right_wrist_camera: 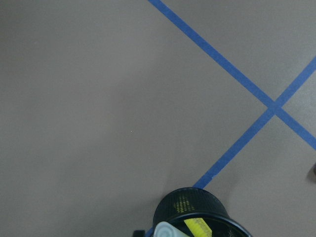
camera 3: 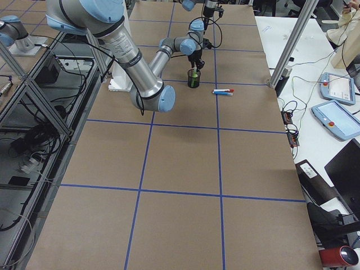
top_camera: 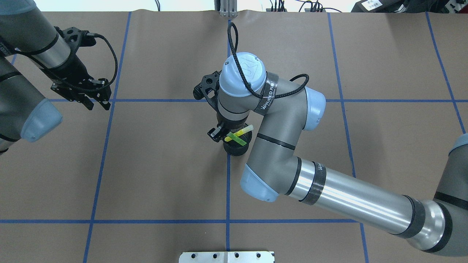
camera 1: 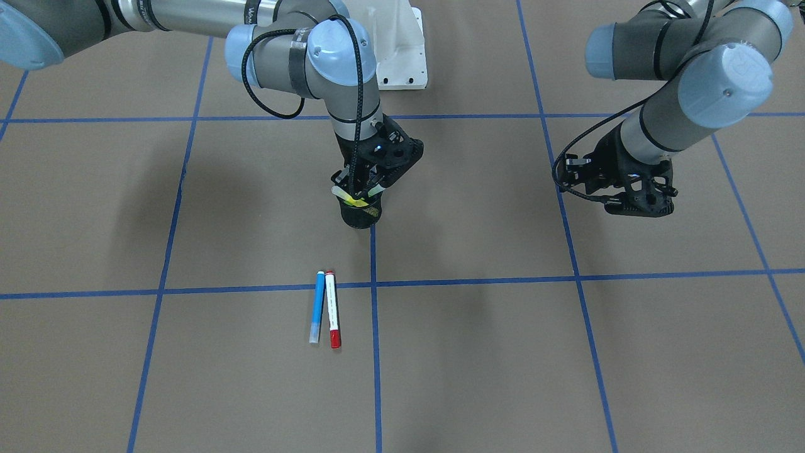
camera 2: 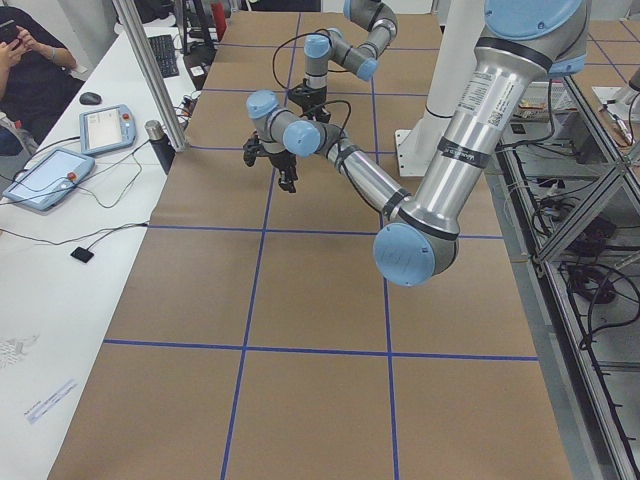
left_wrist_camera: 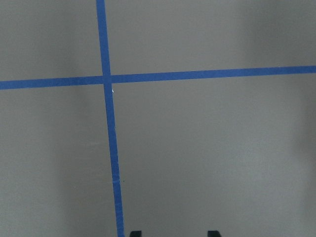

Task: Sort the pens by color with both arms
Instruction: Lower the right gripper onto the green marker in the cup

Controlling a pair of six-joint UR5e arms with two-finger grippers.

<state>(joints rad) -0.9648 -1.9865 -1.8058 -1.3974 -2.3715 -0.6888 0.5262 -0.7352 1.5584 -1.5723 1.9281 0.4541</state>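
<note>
A blue pen (camera 1: 317, 306) and a white pen with a red cap (camera 1: 332, 309) lie side by side on the brown table, in front of a black mesh cup (camera 1: 360, 215). A green pen (top_camera: 244, 130) and a yellow pen (top_camera: 233, 137) stand crossed in that cup. My right gripper (camera 1: 363, 184) hangs just over the cup's mouth, open, its fingers on either side of the pen tops. The right wrist view shows the cup (right_wrist_camera: 197, 212) and a pale pen cap (right_wrist_camera: 167, 231) at its bottom edge. My left gripper (top_camera: 98, 105) hovers far off over bare table, open and empty.
Blue tape lines (camera 1: 374, 284) split the table into squares. The white base pedestal (camera 1: 402, 56) stands behind the cup. Side benches hold tablets (camera 2: 48, 176), and a seated person (camera 2: 28, 60) is beyond the table's left end.
</note>
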